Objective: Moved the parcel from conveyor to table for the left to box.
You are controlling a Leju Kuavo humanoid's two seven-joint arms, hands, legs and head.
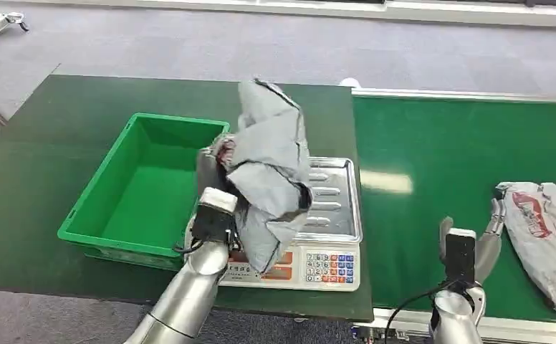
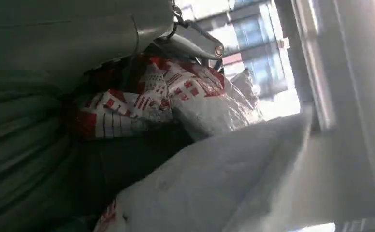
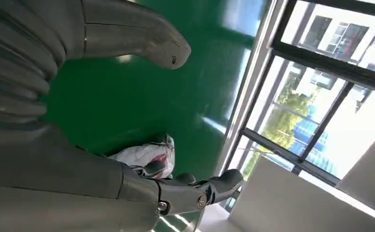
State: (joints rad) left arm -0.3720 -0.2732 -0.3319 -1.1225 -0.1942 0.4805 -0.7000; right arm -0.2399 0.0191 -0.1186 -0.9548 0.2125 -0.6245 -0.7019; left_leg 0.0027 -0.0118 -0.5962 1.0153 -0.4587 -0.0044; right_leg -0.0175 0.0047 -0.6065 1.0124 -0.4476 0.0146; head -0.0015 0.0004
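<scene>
The left hand [image 1: 213, 188] gripped a grey parcel [image 1: 271, 168] and held it raised above the metal tray of a weighing scale [image 1: 332, 236], just beside the green box [image 1: 146, 186]. The crumpled bag hung down over the hand and hid most of the fingers; the left wrist view showed red-and-white print on the parcel [image 2: 142, 104] pressed close against the hand. Scale and box stood on the dark green surface [image 1: 39, 179]. The right hand [image 1: 476, 247] hovered over the green conveyor [image 1: 433, 150], fingers spread and holding nothing. A second grey parcel [image 1: 547, 236] lay on the conveyor just beside that hand.
</scene>
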